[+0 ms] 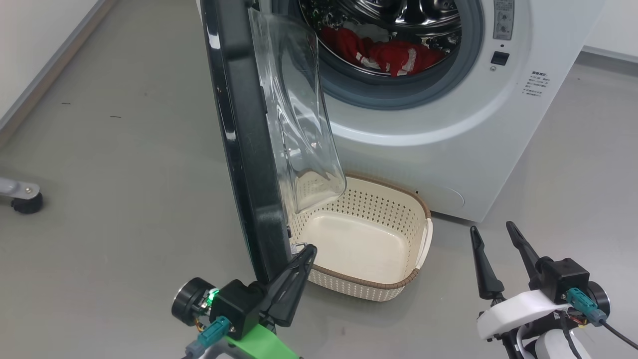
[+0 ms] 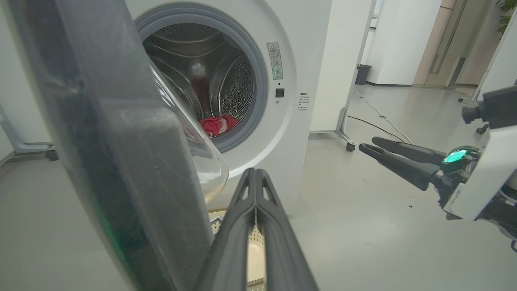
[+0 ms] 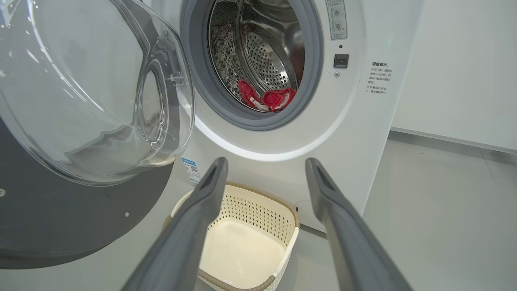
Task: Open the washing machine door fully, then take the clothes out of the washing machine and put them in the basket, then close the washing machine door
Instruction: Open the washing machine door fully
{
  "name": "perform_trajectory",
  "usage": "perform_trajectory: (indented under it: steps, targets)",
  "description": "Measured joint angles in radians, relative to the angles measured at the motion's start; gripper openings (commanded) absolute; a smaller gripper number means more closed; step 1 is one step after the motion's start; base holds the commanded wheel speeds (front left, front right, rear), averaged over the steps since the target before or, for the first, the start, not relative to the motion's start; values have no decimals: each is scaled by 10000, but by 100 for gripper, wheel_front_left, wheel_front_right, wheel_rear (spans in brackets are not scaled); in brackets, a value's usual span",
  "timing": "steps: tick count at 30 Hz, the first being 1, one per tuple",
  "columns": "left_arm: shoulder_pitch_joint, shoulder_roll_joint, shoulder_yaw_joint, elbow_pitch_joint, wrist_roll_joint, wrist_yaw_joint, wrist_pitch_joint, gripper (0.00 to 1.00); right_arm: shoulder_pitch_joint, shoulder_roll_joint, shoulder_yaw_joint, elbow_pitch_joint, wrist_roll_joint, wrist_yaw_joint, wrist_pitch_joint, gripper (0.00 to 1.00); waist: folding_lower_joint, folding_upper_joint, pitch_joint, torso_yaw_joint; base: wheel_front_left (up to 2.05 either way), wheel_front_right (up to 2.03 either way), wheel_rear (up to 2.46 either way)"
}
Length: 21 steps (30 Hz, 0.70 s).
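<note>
The left tool [image 1: 305,255] has its two dark fingers [image 1: 286,294] pressed flat together, holding nothing. Its tip sits just beside the bottom edge of the washing machine door [image 1: 244,149], and I can't tell whether it touches. The right tool [image 1: 491,228] stands wide, spread and holding nothing, hanging over the floor [image 1: 124,149] at about four o'clock from the basket [image 1: 424,234].

The door is swung out, edge-on to the robot, its clear glass bowl [image 1: 294,109] bulging toward the basket. The red clothes [image 1: 394,55] lie at the bottom of the steel drum [image 1: 423,15], inside the washing machine [image 1: 448,139], which stands at twelve to one o'clock from the robot. The cream basket sits on the floor right in front of the machine, at six o'clock below the drum mouth, beside the door.

The floor is smooth grey. A white wall [image 1: 30,40] with a skirting board [image 1: 55,65] runs along at ten o'clock, and a castor foot [image 1: 26,200] of some stand rests at nine o'clock. Past the machine, a cable [image 2: 380,117] trails across the floor.
</note>
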Motion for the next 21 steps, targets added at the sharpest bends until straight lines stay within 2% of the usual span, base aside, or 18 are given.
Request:
perform_trajectory:
  steps: [21]
  targets:
    - [-8,-31,573,614,-102,535,75,0,-11,33,-209,-58,-100,109,0,100,0,0,103,-69,0,0,0]
